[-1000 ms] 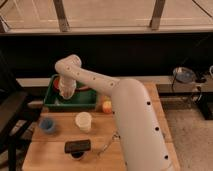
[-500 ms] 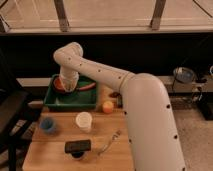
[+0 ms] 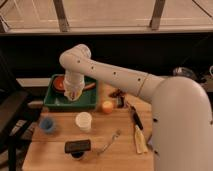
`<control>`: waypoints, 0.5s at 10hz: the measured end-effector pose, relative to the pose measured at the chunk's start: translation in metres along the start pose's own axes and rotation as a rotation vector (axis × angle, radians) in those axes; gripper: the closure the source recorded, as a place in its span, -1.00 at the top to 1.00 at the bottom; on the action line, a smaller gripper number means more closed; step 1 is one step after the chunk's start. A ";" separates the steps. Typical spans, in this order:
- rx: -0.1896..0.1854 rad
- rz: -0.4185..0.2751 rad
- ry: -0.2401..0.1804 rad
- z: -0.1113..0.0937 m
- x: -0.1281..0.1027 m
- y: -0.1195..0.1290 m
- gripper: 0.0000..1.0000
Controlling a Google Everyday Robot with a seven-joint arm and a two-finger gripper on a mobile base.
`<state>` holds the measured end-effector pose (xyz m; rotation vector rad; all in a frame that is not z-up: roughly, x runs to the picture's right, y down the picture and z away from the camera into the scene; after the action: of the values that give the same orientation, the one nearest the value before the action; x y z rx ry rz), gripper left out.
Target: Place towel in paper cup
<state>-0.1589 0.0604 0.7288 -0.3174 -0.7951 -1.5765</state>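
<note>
The white arm reaches in from the right, bends at its elbow and points straight down, so the claw (image 3: pixel 74 93) hangs over the green tray (image 3: pixel 55 102) at the back left of the wooden surface (image 3: pixel 120 150). The claw is clenched; whether the pale scrap at its tip is the towel cannot be told. The paper cup (image 3: pixel 84 121) stands upright in front of the claw, just outside the tray, with a smaller blue cup (image 3: pixel 47 125) to its left.

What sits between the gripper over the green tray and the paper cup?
In the camera view, only the green tray's front rim and bare wooden table lie between the gripper, hanging shut high over the tray, and the paper cup.
</note>
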 end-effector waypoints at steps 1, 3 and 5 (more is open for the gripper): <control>0.004 0.018 -0.017 -0.001 -0.016 0.000 -0.98; 0.002 0.077 -0.077 0.002 -0.060 -0.004 -0.61; 0.000 0.146 -0.118 0.007 -0.087 0.002 -0.26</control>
<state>-0.1426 0.1309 0.6808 -0.4621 -0.8436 -1.4310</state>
